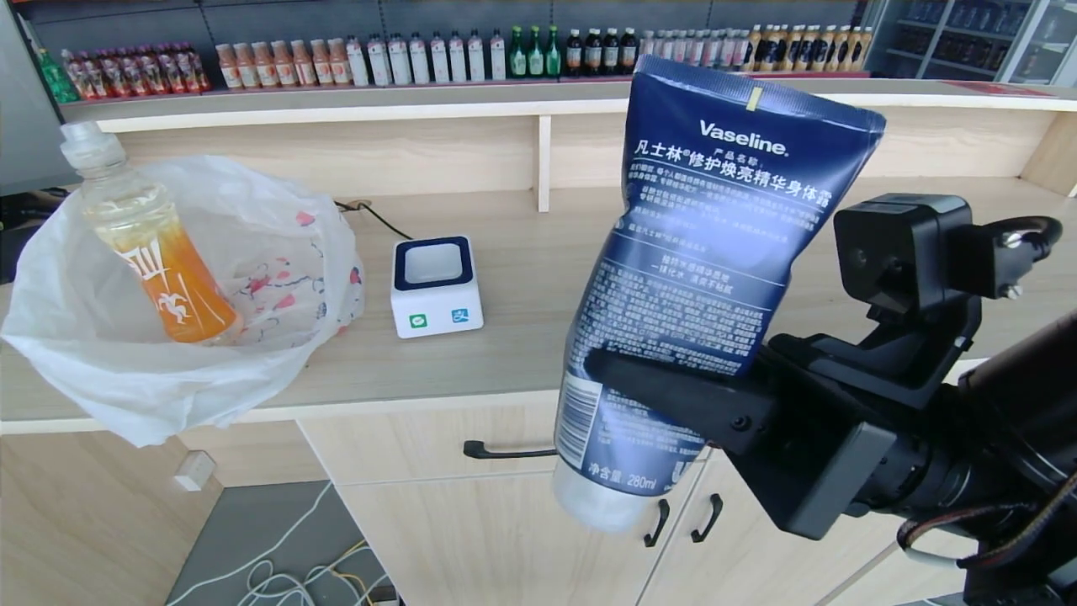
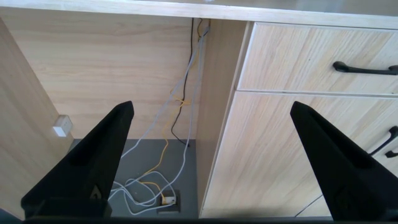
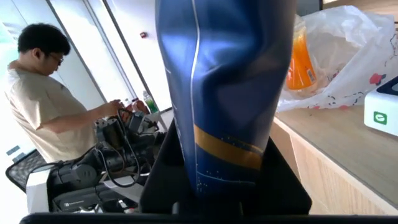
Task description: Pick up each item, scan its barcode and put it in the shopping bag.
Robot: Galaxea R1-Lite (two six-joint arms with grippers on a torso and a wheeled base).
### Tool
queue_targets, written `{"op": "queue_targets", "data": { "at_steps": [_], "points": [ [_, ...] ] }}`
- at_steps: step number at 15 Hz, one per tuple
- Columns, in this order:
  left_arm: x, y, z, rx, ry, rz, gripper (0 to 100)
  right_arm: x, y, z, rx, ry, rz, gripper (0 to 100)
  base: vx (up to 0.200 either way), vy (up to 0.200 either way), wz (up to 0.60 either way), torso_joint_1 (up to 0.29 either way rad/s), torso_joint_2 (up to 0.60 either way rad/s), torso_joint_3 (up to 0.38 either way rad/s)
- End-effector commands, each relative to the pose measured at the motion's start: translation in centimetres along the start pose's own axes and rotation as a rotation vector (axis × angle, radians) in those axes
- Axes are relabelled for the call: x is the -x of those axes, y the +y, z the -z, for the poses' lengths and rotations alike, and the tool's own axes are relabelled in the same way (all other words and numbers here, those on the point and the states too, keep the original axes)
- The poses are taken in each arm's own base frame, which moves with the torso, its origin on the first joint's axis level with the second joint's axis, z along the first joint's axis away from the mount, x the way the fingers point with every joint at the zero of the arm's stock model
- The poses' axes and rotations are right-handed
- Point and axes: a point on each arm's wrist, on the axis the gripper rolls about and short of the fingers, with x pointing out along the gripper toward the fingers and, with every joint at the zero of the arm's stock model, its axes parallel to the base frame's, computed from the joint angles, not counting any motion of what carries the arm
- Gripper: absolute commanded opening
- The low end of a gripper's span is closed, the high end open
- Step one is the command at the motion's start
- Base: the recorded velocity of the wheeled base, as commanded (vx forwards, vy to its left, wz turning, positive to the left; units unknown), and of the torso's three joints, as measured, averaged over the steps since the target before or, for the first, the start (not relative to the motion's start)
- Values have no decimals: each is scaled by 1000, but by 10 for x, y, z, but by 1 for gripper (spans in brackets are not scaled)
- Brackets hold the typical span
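Gripping the blue tube (image 1: 715, 252) at centre-right of the head view, the right gripper (image 1: 648, 391) is clamped beside the barcode (image 1: 577, 421); white print covers the tube. The left gripper (image 2: 211, 124) is spread wide and empty. At left, the shopping bag (image 1: 67, 337) holds an orange bottle (image 1: 160, 261).

I see the dark blue lotion tube (image 1: 698, 278) clamped across its lower body in my right end effector (image 1: 639, 387). It is tilted, pale cap down and crimped end up, with its printed back and barcode facing the head camera. The white barcode scanner (image 1: 436, 286) sits window-up on the bench (image 1: 522, 337), just beside the shopping bag (image 1: 50, 337). This thin white plastic bag stands open, with an orange drink bottle (image 1: 151, 252) leaning inside, cap up.
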Motion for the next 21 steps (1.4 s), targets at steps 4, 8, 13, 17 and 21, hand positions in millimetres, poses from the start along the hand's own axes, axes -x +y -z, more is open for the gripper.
{"op": "queue_targets", "data": {
  "at_steps": [4,8,13,17,21],
  "points": [
    [0,0,0,0,0,0,100,33,-13,-6,131,-28,213,0,0,0,0,0,0,0],
    [0,0,0,0,0,0,100,47,-5,-20,260,-163,497,0,0,0,0,0,0,0],
    [0,0,0,-3,0,0,100,73,-4,-23,439,-130,654,0,0,0,0,0,0,0],
    [0,0,0,-3,0,2,100,80,-5,-19,499,-131,839,0,0,0,0,0,0,0],
    [0,0,0,-3,0,2,100,81,-10,-30,572,-159,903,0,0,0,0,0,0,0]
  ]
}}
